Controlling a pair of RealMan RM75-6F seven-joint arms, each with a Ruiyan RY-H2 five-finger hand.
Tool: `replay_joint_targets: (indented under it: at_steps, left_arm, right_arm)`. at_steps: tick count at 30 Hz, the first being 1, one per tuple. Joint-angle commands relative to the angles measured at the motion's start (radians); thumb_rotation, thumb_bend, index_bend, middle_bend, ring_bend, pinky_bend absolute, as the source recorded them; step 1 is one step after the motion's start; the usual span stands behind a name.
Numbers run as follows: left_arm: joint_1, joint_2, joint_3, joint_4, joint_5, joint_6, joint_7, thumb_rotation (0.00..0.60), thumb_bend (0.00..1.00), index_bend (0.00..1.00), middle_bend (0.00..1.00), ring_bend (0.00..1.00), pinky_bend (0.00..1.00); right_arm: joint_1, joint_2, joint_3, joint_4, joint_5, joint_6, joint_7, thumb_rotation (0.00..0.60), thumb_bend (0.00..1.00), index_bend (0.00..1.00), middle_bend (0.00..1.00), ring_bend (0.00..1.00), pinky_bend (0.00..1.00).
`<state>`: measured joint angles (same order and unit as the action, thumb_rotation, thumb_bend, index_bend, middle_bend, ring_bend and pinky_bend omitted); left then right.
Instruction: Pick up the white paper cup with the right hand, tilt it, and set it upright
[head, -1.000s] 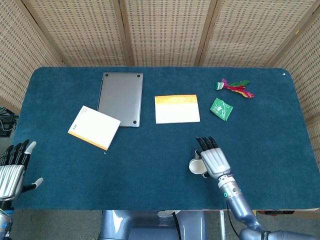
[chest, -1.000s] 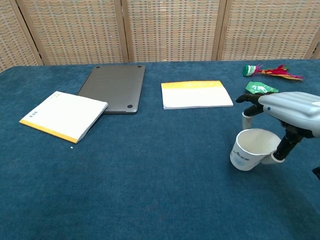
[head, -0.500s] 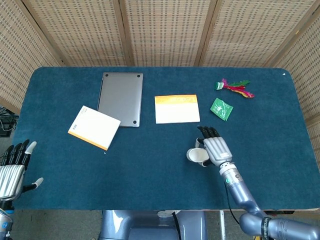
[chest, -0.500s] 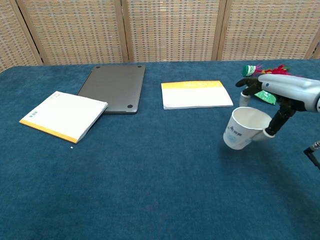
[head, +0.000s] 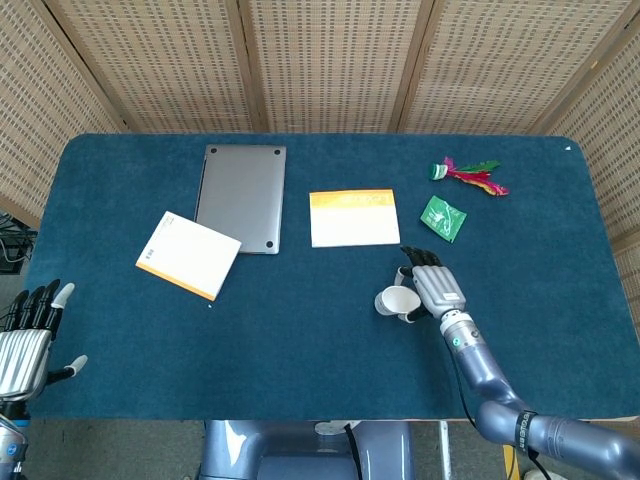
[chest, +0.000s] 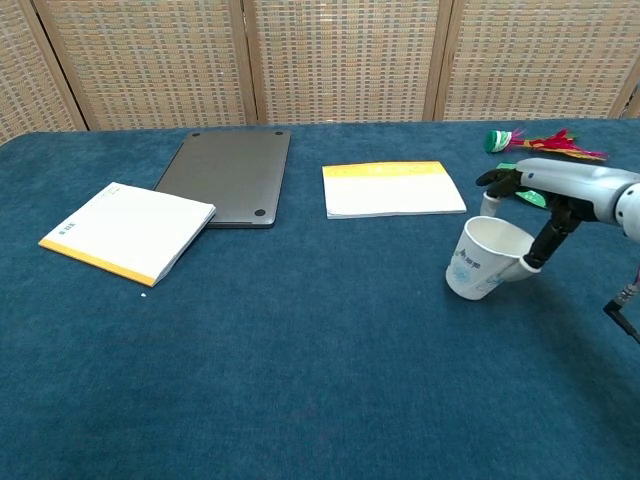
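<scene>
Lower right of centre in the head view, the right hand (head: 432, 291) grasps the white paper cup (head: 393, 301), which now sits higher in the frame than a second ago, closer to the orange-and-white booklet (head: 354, 217). So the cup has been carried away from the near table edge; it is held low and the tilt seems under way. At the lower left corner the left hand (head: 28, 335) hangs off the blue table (head: 300, 320), fingers spread, holding nothing. A closed laptop (head: 241, 197) and a white notepad (head: 188, 254) lie upper left, well apart from the cup; a green packet (head: 442, 217) and a feathered shuttlecock (head: 468, 173) lie upper right.

Right of centre in the chest view, the cup (chest: 483, 258) leans, its mouth turned up and toward the right hand (chest: 553, 190), which clasps it from above and behind. Compared with a second ago it is further up the frame. Whether its base touches the cloth I cannot tell. The booklet (chest: 392, 188) is the nearest thing, just behind; the packet (chest: 521, 176) peeks out behind the fingers. Nothing seems to block setting the cup upright.
</scene>
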<state>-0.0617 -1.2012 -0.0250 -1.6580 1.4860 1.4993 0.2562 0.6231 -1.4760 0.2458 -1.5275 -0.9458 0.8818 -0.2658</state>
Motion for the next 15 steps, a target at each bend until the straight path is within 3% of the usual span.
replay_joint_targets:
  at_steps: [1, 9, 15]
  left_arm:
    - [0.0, 0.0, 0.0, 0.0, 0.0, 0.001, -0.002, 0.6, 0.1, 0.0, 0.0, 0.0, 0.0]
    - [0.001, 0.002, 0.0, -0.002, 0.002, 0.004, -0.001, 0.6, 0.1, 0.0, 0.0, 0.0, 0.0]
    - [0.002, 0.0, 0.002, -0.003, 0.006, 0.007, 0.004, 0.6, 0.1, 0.0, 0.0, 0.0, 0.0]
  right_arm:
    - [0.008, -0.004, -0.009, 0.033, 0.015, 0.002, -0.007, 0.6, 0.25, 0.48, 0.08, 0.0, 0.0]
    - [0.008, 0.015, -0.037, 0.045, 0.058, 0.05, -0.089, 0.6, 0.25, 0.39, 0.0, 0.0, 0.0]
    - [0.013, 0.023, -0.065, 0.054, 0.132, 0.073, -0.183, 0.6, 0.25, 0.23, 0.0, 0.0, 0.0]
